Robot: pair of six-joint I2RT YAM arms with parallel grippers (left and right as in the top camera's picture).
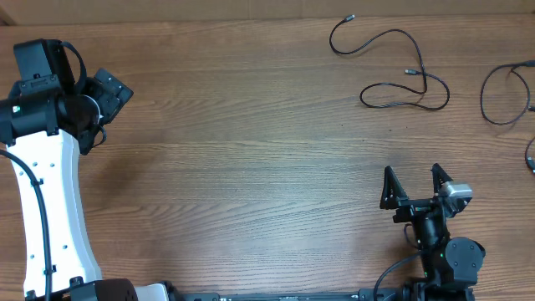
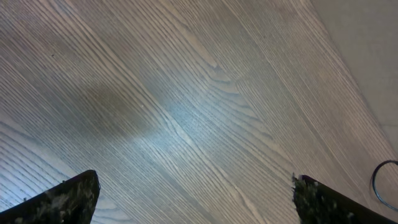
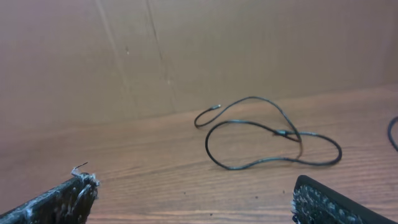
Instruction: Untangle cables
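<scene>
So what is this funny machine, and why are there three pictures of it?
It is a robot with two arms at a wooden table. One picture is taken from a camera above the table. The other two come from little cameras on the arms' wrists, so you see the dark tips of each arm's own fingers at the bottom.

Each arm ends in a gripper, a hand with just two fingers. The left gripper is at the left edge of the top picture, the right gripper near the bottom right. Both are open and hold nothing.

On the table lies a thin black cable, looped across itself. The right wrist camera sees it too. Another cable lies at the right edge. The robot is meant to untangle them, but it is not touching them yet.
</scene>
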